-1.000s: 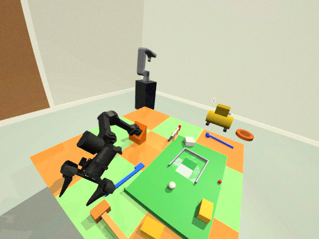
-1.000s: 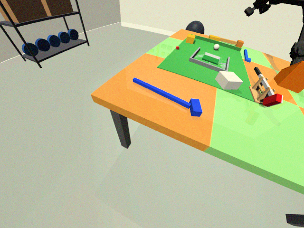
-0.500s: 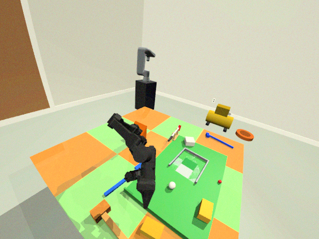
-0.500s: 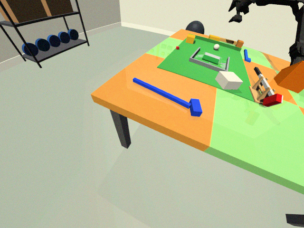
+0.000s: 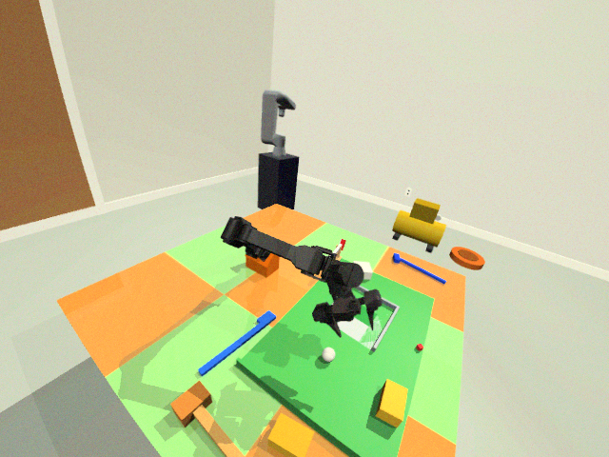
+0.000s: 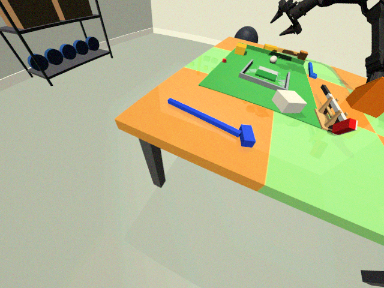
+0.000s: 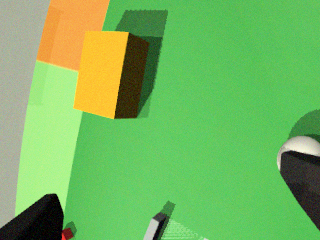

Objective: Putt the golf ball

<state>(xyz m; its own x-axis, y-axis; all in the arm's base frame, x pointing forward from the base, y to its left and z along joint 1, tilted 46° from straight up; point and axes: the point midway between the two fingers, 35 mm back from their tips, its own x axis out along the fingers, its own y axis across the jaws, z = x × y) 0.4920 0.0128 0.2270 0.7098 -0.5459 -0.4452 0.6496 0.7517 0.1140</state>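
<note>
The red putter leans on a wooden stand, its white shaft and black grip sloping up from the red head. The white golf ball rests on the green mat. A pale ramp faces the ball's side, beside the raised green, within a grey border. My gripper is open and empty above the mat, away from the putter. One finger partly hides the ball in the wrist view.
Two blue clubs lie on opposite sides of the mat. A white block sits near the putter stand. Yellow blocks, an orange mallet, a red cube and an orange block stand around.
</note>
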